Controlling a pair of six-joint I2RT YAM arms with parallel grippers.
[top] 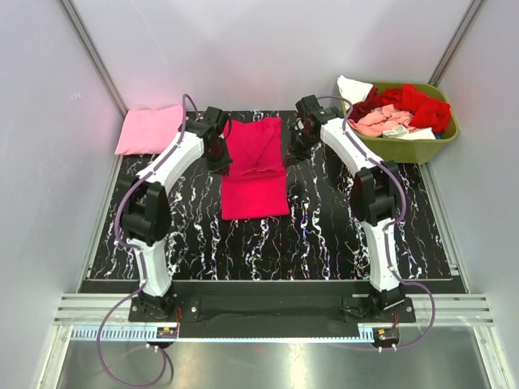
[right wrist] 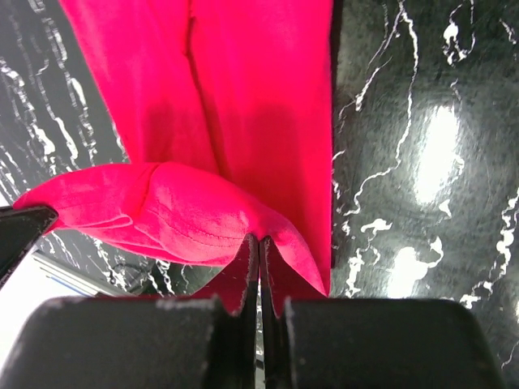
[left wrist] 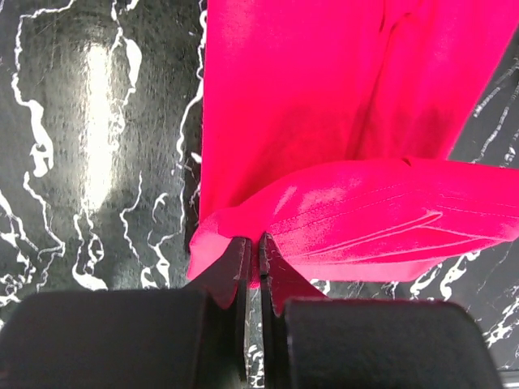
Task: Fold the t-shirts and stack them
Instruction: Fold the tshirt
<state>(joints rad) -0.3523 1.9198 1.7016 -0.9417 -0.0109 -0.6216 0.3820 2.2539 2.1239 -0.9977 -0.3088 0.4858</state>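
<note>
A bright magenta-pink t-shirt [top: 255, 186] lies lengthwise in the middle of the black marbled mat [top: 340, 235]. Its near end is lifted and curled over toward the far end. My left gripper [top: 219, 154] is shut on the left corner of that lifted edge [left wrist: 243, 223], pinching the cloth between the fingertips [left wrist: 258, 240]. My right gripper [top: 295, 147] is shut on the right corner [right wrist: 284, 231], with the fold bulging above its tips [right wrist: 259, 240]. A folded light pink t-shirt [top: 150, 128] lies at the far left.
An olive-green basket [top: 413, 151] stands at the far right, holding red [top: 418, 101], salmon [top: 378, 120] and white [top: 353, 87] shirts in a heap. Grey walls close in the left, right and back. The arm bases sit on the near rail [top: 268, 308].
</note>
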